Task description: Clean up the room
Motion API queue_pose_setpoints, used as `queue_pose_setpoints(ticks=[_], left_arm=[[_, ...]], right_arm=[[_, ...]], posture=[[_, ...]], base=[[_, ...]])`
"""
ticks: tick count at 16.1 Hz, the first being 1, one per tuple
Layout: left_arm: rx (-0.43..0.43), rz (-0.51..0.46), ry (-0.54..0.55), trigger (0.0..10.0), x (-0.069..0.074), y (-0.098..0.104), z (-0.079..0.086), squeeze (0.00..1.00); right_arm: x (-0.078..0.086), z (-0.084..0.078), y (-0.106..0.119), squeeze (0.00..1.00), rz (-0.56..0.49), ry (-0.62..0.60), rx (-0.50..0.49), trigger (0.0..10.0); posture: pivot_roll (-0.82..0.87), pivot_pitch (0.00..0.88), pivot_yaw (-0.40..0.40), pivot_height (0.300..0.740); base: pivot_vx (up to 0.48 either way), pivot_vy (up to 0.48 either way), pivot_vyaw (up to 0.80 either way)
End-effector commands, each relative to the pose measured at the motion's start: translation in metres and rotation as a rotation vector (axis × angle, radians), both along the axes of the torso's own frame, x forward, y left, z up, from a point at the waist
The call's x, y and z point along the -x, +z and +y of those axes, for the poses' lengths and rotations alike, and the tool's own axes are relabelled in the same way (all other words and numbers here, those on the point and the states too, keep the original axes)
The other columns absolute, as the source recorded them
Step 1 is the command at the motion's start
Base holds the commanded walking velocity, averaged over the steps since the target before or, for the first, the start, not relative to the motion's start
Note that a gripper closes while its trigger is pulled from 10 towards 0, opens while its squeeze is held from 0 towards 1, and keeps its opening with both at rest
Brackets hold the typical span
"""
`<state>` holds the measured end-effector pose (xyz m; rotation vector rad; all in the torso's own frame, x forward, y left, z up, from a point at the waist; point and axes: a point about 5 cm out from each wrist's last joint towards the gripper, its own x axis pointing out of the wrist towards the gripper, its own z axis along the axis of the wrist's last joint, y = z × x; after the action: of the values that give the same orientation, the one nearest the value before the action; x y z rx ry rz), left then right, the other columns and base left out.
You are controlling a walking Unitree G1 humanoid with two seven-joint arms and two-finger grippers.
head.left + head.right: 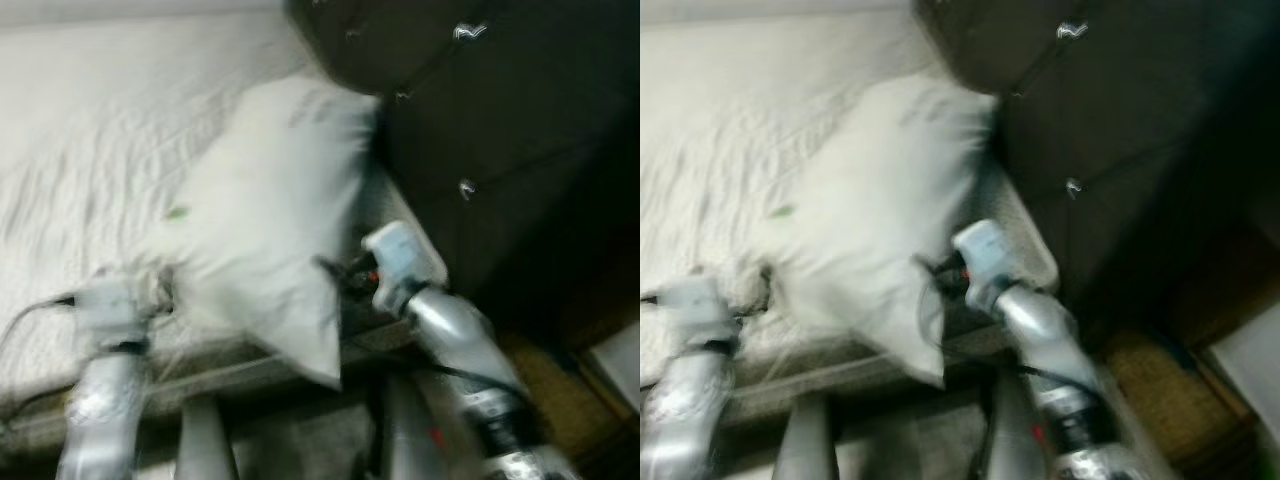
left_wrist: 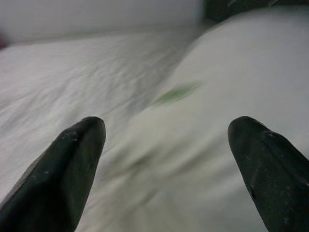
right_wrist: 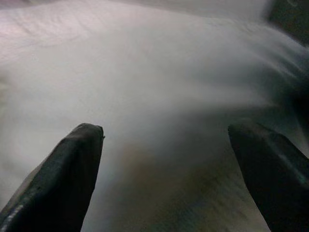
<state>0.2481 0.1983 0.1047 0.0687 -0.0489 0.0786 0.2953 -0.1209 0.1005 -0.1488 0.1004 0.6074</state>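
A white pillow [image 1: 270,215] with a small green mark [image 1: 177,212] lies on the white bed [image 1: 90,130], its far end against a dark padded headboard [image 1: 500,130]. My left gripper [image 1: 163,288] is at the pillow's near left edge. In the left wrist view its fingers [image 2: 63,169] are spread wide with the pillow [image 2: 227,77] ahead and nothing between them. My right gripper [image 1: 335,272] is at the pillow's near right edge, and its fingers [image 3: 63,174] are also open over white fabric [image 3: 159,72]. The head views are blurred.
The mattress edge [image 1: 210,375] runs across just in front of my arms. The dark headboard stands to the right. Beyond it at the lower right lie a brown floor [image 1: 555,375] and a pale object [image 1: 620,365].
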Motion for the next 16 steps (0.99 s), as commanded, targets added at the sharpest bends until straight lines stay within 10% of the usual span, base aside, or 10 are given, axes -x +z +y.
queue_pose_setpoints(ticks=[1,16], left_arm=[[-0.018,0.066,0.043,10.0,0.012,-0.014,0.011,0.0],[-0.05,0.145,0.07,10.0,0.012,-0.023,0.019,0.0]], right_arm=[[0.001,0.008,-0.003,0.0,0.018,0.02,-0.009,10.0],[0.005,0.006,-0.014,0.0,0.213,0.178,0.047,10.0]], posture=[[0.02,0.027,-0.037,0.481],[0.01,0.027,-0.015,0.481]], base=[[0.0,0.0,0.0],[0.0,0.0,0.0]])
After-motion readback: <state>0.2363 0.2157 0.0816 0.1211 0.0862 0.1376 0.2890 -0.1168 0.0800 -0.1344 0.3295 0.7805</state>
